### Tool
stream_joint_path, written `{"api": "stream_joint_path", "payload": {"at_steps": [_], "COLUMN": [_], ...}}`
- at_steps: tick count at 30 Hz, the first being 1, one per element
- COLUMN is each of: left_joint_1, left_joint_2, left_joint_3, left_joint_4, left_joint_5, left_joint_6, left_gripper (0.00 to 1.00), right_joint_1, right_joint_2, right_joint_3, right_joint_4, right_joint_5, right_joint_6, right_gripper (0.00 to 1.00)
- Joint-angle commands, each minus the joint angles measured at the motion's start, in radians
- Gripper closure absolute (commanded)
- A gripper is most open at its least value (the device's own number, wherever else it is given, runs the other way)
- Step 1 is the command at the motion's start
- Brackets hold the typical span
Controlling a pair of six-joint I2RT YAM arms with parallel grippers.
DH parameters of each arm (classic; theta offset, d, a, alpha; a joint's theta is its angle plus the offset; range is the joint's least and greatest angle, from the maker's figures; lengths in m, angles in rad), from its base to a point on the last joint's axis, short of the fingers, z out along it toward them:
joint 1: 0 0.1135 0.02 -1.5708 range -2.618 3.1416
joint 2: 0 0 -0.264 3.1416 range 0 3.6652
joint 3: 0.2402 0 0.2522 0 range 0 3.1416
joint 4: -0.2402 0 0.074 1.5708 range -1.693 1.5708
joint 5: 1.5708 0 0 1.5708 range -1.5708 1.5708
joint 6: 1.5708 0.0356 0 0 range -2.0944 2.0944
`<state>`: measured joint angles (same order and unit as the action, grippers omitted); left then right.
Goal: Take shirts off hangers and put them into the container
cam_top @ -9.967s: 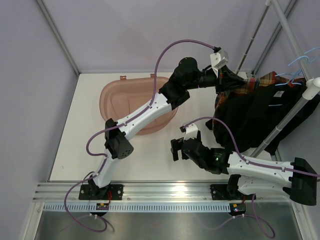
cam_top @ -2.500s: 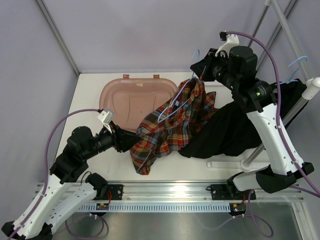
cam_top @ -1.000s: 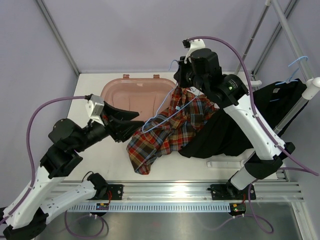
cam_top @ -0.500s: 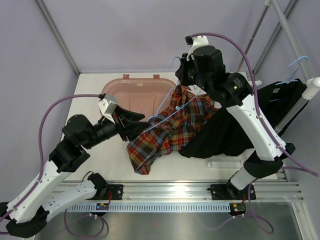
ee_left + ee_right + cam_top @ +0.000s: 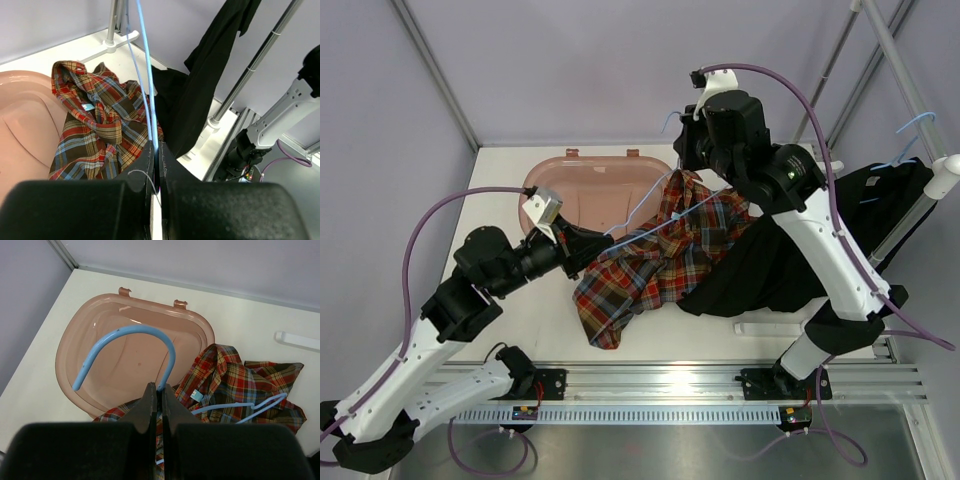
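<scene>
Left claw (image 5: pixel 156 150) is closed on the wire of the hanger (image 5: pixel 131 329), right claw (image 5: pixel 159 388) on its hook; plaid shirt (image 5: pixel 650 265) rests on desk (image 5: pixel 490 195)

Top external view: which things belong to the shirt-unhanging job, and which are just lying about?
Job: plaid shirt, black shirt, light-blue hanger, pinkish-brown tub, white rack pole, white rack foot.
Lying about: nothing.
</scene>
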<state>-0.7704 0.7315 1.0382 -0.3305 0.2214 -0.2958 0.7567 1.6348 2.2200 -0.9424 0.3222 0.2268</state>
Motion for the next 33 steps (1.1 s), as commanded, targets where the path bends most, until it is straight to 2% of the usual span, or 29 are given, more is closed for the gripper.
{"api": "stream_joint_path", "payload": {"at_steps": [1, 2, 3, 5, 6, 9, 10, 11, 13, 16, 17, 18, 20, 23, 26, 29, 33], "left_joint_1": [-0.009, -0.007, -0.007, -0.009, -0.007, -0.007, -0.007, -0.007, -0.007, -0.007, -0.007, -0.007, -0.007, -0.007, -0.009, -0.027, -0.066], "left_joint_2": [0.006, 0.005, 0.003, 0.012, 0.017, 0.055, 0.069, 0.094, 0.12, 0.189, 0.212, 0.259, 0.301, 0.39, 0.476, 0.56, 0.672], "left_joint_3": [0.017, 0.016, 0.016, 0.02, 0.023, 0.039, 0.043, 0.049, 0.056, 0.1, 0.147, 0.172, 0.215, 0.319, 0.416, 0.496, 0.581], "left_joint_4": [0.053, 0.06, 0.065, 0.076, 0.079, 0.1, 0.111, 0.122, 0.162, 0.186, 0.186, 0.186, 0.203, 0.206, 0.225, 0.257, 0.323], "left_joint_5": [-0.027, -0.03, -0.034, -0.04, -0.042, -0.037, -0.039, -0.034, -0.022, -0.019, -0.011, -0.004, 0.018, 0.05, 0.104, 0.153, 0.228], "left_joint_6": [0.017, 0.02, 0.023, 0.035, 0.04, 0.063, 0.069, 0.073, 0.09, 0.116, 0.124, 0.132, 0.138, 0.139, 0.121, 0.087, 0.037], "left_gripper": [1.0, 1.0, 1.0, 1.0, 1.0, 1.0, 1.0, 1.0, 1.0, 1.0, 1.0, 1.0, 1.0, 1.0, 1.0, 1.0, 1.0], "right_joint_1": [0.026, 0.029, 0.032, 0.042, 0.047, 0.067, 0.076, 0.09, 0.145, 0.249, 0.271, 0.294, 0.352, 0.401, 0.424, 0.425, 0.425], "right_joint_2": [-0.056, -0.073, -0.081, -0.113, -0.124, -0.179, -0.197, -0.235, -0.28, -0.393, -0.455, -0.483, -0.545, -0.578, -0.576, -0.569, -0.518], "right_joint_3": [-0.036, -0.043, -0.058, -0.074, -0.091, -0.14, -0.158, -0.178, -0.255, -0.422, -0.53, -0.581, -0.684, -0.914, -1.057, -1.166, -1.231], "right_joint_4": [0.024, 0.024, 0.025, 0.024, 0.022, 0.019, 0.022, 0.025, 0.034, 0.063, 0.094, 0.106, 0.154, 0.213, 0.29, 0.396, 0.482], "right_joint_5": [0.012, 0.014, 0.021, 0.032, 0.038, 0.046, 0.054, 0.058, 0.098, 0.193, 0.21, 0.215, 0.216, 0.215, 0.221, 0.229, 0.236], "right_joint_6": [-0.009, -0.01, -0.012, -0.018, -0.018, -0.012, -0.011, -0.006, 0.005, 0.043, 0.055, 0.072, 0.111, 0.152, 0.186, 0.195, 0.204], "right_gripper": [1.0, 1.0, 0.88, 0.71, 0.56, 0.43, 0.33, 0.28, 0.23, 0.31, 0.41, 0.57, 1.0, 1.0, 1.0, 1.0, 1.0]}}
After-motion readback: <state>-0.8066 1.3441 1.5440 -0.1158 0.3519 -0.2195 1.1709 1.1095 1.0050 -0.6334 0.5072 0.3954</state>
